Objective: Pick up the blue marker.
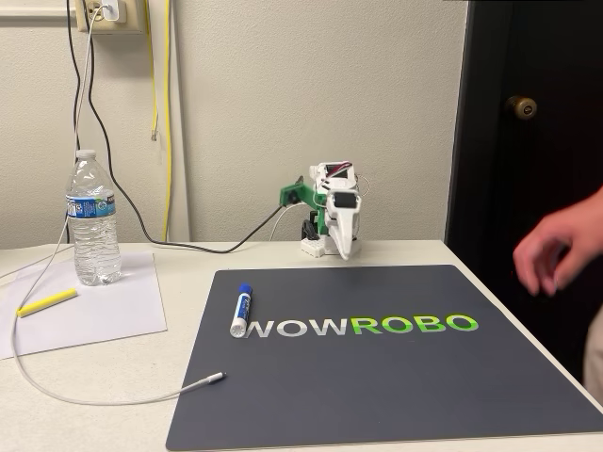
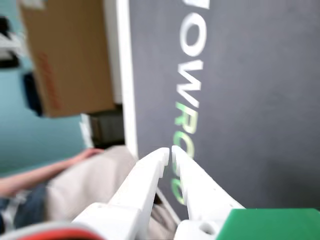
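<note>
We see a pale worktop (image 1: pixel 113 377) carrying a dark matte mat (image 1: pixel 396 386) with printed lettering, laid flat as a work zone. At its far edge the arm (image 1: pixel 332 218) sits folded, white and green plastic, probably parked before reaching. Far left stands a clear ribbed bottle (image 1: pixel 92 221). A person's hand (image 1: pixel 556 247) hovers at right. In the wrist view the pincer (image 2: pixel 170 151) is clenched, its white tips almost touching, grasping nothing. The marker (image 1: pixel 240 310), a smooth white barrel with a blue cap, lies on the mat's left part, well apart from the arm.

Lettering on the mat
The dark mat (image 1: pixel 396 377) reads "WOWROBO": "WOW" in white, "ROBO" in green; the bottle (image 1: pixel 93 221) label is unreadable.
</note>
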### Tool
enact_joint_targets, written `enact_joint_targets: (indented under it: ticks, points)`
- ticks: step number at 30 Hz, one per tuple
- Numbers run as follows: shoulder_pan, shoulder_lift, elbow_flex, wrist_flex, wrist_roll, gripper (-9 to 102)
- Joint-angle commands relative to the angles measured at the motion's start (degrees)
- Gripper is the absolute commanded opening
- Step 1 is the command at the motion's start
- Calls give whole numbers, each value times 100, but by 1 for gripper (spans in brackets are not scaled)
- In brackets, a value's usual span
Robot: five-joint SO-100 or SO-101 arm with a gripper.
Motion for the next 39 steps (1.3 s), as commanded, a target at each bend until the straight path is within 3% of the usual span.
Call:
enact_joint_targets:
  ticks: [1, 5, 8, 18, 28, 39]
  points:
    - [0, -369, -334, -642, 193, 0]
    - [53, -2188, -1441, -1002, 211, 0]
    - [62, -3533, -2769, -624, 211, 0]
    - [492, -5695, -5388, 281, -483, 0]
    - [1705, -7312, -6891, 598, -2663, 0]
    - [2637, -8561, -7550, -123, -4992, 0]
